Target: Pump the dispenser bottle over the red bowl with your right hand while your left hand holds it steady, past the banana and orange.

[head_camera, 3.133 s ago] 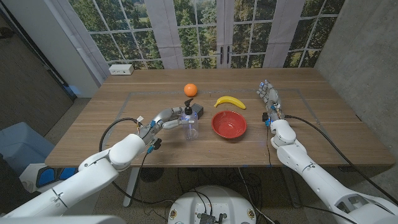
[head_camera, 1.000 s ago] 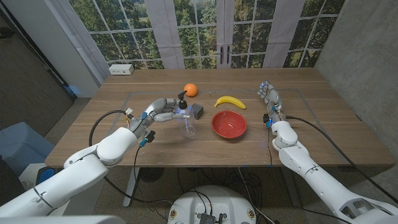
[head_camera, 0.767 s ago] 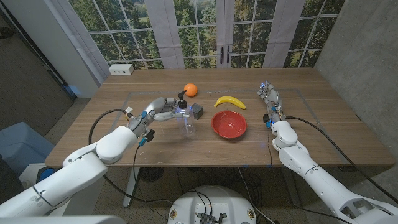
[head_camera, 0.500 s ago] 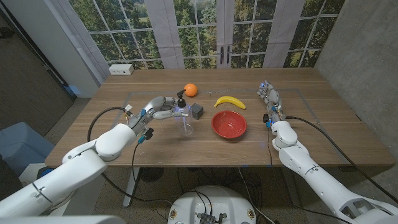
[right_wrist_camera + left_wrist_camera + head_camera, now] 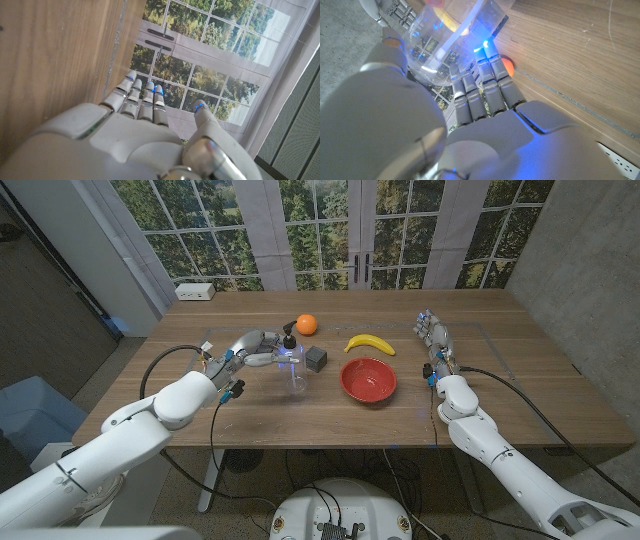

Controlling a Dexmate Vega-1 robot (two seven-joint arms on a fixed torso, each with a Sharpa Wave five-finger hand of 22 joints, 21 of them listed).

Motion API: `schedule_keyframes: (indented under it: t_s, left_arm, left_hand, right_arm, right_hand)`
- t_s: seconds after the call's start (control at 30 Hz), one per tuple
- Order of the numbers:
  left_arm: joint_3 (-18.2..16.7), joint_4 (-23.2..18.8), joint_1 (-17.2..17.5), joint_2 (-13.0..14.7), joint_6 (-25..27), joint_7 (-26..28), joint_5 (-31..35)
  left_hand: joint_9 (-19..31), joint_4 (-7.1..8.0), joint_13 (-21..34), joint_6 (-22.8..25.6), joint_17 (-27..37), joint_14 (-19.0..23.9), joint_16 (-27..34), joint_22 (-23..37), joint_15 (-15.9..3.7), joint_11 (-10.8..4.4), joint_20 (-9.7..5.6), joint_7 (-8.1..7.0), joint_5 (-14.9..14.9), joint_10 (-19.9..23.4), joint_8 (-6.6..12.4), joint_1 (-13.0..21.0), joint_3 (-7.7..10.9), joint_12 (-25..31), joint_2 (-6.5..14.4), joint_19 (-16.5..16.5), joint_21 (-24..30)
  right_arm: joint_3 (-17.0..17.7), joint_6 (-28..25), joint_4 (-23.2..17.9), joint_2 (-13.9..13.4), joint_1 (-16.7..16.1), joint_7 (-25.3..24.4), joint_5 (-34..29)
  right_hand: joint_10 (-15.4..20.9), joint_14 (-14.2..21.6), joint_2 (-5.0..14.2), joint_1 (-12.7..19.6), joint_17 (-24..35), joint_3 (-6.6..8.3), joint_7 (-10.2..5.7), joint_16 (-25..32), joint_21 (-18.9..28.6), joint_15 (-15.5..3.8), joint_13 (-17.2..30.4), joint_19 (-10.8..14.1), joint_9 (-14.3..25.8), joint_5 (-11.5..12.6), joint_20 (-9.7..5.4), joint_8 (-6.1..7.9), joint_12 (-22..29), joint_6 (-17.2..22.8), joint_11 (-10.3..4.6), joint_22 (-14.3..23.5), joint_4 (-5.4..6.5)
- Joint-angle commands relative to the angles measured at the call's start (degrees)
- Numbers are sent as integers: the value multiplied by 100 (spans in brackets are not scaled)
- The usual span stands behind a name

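Observation:
My left hand [image 5: 256, 351] grips the clear dispenser bottle [image 5: 298, 376] around its upper part, just under the black pump head [image 5: 291, 340]. The bottle seems raised a little off the table, left of the red bowl [image 5: 368, 380]. The orange [image 5: 307, 324] lies just behind the bottle and the banana [image 5: 370, 344] lies behind the bowl. In the left wrist view my fingers [image 5: 480, 90] wrap the clear bottle [image 5: 445, 40], with the orange [image 5: 508, 65] beyond them. My right hand [image 5: 434, 343] stands at the table's right, fingers partly bent and close together, thumb apart, holding nothing; the right wrist view shows that hand [image 5: 125, 130] the same way.
A small grey cube [image 5: 317, 358] sits between the bottle and the bowl. A white box [image 5: 195, 292] lies at the far left corner of the wooden table [image 5: 520, 380]. Windows stand behind the table.
My left hand has carried the bottle a little up and back toward the orange, and the left arm has swung outward. The right hand, bowl, banana and orange have stayed still.

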Motion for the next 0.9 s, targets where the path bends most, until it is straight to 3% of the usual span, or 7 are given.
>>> schedule_keyframes:
  t_s: [0.03, 0.9]
  left_arm:
    - [84, -6, -143, 62, 46, -68, 9]
    - [601, -30, -870, 157, 165, -556, 123]
  left_hand:
    - [3, -317, 519, 519, 104, 768, 12, 6, -1515, -868, -588, -302, 25, 916, 27, 1732, 716, 34, 1726, -21, 55]
    - [12, -309, 560, 523, 101, 775, 4, 9, -1515, -871, -594, -301, 31, 920, 1, 1767, 673, 22, 1730, -54, 123]
  right_arm:
    - [-1, -36, -117, -68, -53, -21, -75]
    - [87, 57, -378, -182, -322, -111, -163]
  right_hand:
    - [43, 30, 1, -43, 32, -11, -18, -8, 8, -3, 33, 14, 12, 45, 43, 5, -30, 39, -19, 22, -28]
    - [48, 37, 5, -43, 36, -12, -9, -20, 8, 8, 34, 16, 12, 47, 45, 4, -34, 42, -9, 22, -46]
